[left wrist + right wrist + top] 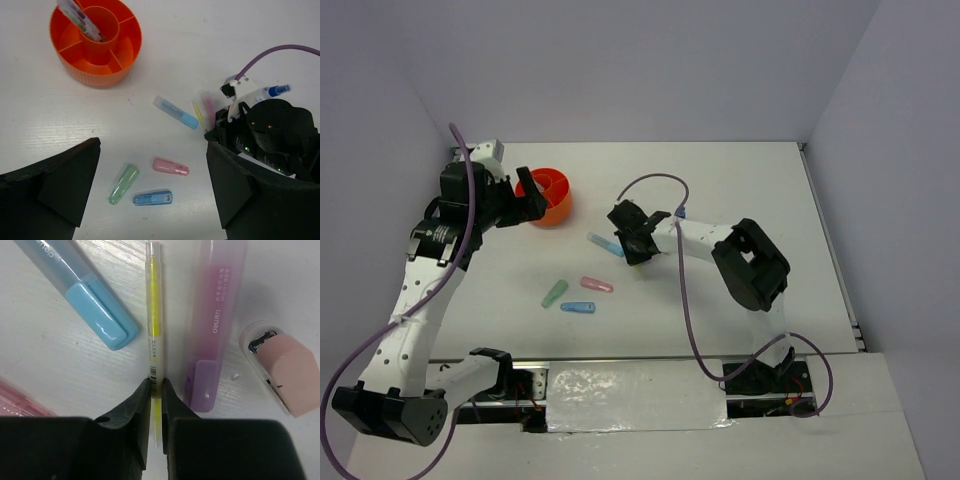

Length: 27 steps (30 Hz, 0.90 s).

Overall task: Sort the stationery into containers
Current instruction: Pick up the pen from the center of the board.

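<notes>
My right gripper [156, 387] [633, 247] is shut on a thin yellow pen [153, 315] that lies on the table. A blue marker [80, 292] lies left of the pen. A pink-purple marker [215, 315] and a pink eraser block [287, 372] lie to its right. My left gripper [152, 200] [535, 200] is open and empty, next to the orange organizer [548, 195] [95, 42], which holds a few pens in its central ring. Green [123, 184], pink [170, 166] and blue [153, 197] pieces lie on the table below my left gripper. A blue-capped bottle [274, 91] shows behind the right arm.
The right arm's body [750, 265] lies across the table's right half with its purple cable [685, 310] looping to the near edge. White walls bound the table at the back and both sides.
</notes>
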Tool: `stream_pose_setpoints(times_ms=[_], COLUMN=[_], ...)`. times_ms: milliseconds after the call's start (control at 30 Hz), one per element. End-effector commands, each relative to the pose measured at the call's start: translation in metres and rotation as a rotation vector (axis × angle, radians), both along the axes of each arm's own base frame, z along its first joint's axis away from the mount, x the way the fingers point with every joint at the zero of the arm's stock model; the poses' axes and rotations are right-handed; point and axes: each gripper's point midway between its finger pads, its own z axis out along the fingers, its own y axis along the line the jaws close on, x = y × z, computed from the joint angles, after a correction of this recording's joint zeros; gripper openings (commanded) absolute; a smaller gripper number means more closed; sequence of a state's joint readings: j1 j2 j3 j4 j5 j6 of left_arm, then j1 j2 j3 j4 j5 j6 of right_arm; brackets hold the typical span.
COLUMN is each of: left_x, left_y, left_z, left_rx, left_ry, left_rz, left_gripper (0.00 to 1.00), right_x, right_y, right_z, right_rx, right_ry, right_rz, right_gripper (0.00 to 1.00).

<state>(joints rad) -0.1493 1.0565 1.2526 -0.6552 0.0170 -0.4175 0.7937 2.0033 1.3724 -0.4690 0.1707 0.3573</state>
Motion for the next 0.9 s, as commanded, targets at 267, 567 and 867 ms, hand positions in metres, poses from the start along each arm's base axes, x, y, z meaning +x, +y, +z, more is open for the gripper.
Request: stream_pose_setpoints(times_ms=[267, 567, 867], left_x=[-0.010, -0.021, -0.038], left_y=[-0.092, -0.153, -0.177], left_z=[0.028, 0.033, 0.042], left_rx=[-0.442, -0.554, -0.645], left_ry=[-0.139, -0.075, -0.086], left_rz=[-0.366, -0.547, -0.679], left_gripper=[0.99, 0.99, 0.82], right_x=[-0.010, -0.076, -0.100], right_y=[0.002, 0.029, 0.028], right_z=[0.116, 0.223, 0.261], right_rx=[0.197, 0.536, 0.589], right_ry=[-0.199, -0.529, -0.638], right_rz=[-0.012, 0.330, 0.435], right_gripper=[0.04, 0.00, 0.00])
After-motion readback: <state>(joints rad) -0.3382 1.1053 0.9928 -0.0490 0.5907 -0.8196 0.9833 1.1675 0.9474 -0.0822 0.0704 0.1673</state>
